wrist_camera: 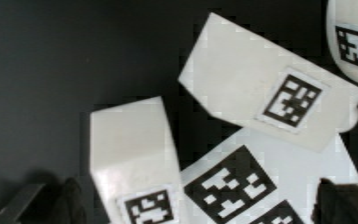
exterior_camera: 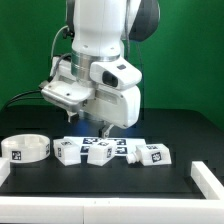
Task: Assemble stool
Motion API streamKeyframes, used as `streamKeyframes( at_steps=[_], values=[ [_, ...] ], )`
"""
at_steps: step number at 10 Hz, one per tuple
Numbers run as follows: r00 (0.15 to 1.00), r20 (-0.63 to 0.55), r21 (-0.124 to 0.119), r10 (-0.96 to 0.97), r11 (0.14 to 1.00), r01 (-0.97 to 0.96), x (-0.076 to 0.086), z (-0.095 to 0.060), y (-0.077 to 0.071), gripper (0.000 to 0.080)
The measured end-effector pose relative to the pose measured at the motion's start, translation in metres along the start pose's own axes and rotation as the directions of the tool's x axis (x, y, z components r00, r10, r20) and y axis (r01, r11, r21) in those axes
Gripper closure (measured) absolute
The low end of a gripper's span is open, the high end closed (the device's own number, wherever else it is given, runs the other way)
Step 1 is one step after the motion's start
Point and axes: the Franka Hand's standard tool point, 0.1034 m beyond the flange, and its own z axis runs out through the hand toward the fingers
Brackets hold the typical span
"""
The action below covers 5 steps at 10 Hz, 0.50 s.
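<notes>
The round white seat [exterior_camera: 27, 148] lies at the exterior view's left. Three short white legs with tags lie in a row: one [exterior_camera: 72, 150], one [exterior_camera: 100, 152] and one [exterior_camera: 152, 155] further to the exterior view's right. My gripper [exterior_camera: 102, 130] hangs just above the middle of the row. In the wrist view my gripper [wrist_camera: 197, 205] is open, its dark fingertips [wrist_camera: 51, 200] wide apart at the frame's edge. Between them lie a tagged leg and part of the marker board. Another tagged leg [wrist_camera: 274, 90] lies beyond. I hold nothing.
A flat tagged sheet, the marker board [exterior_camera: 118, 146], lies behind the legs. White raised bars stand at the table's front corners, one [exterior_camera: 208, 178] at the exterior view's right and one [exterior_camera: 5, 168] at its left. Another tagged white piece [wrist_camera: 350, 35] shows at the wrist view's edge.
</notes>
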Motion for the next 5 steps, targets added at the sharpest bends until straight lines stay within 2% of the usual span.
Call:
streamKeyframes(
  at_steps=[1, 2, 3, 5],
  values=[
    [0.991, 0.005, -0.002, 0.135, 0.991, -0.135, -0.0094, -0.0023, -0.0107, 0.0151],
    [0.955, 0.006, 0.007, 0.297, 0.955, -0.297, -0.0120, -0.0020, -0.0173, 0.0151],
    [0.927, -0.001, 0.033, 0.376, 0.926, -0.375, -0.0069, 0.0015, -0.0172, 0.0151],
    [0.874, 0.002, 0.032, 0.485, 0.874, -0.485, -0.0071, 0.0019, -0.0169, 0.0151]
  ],
)
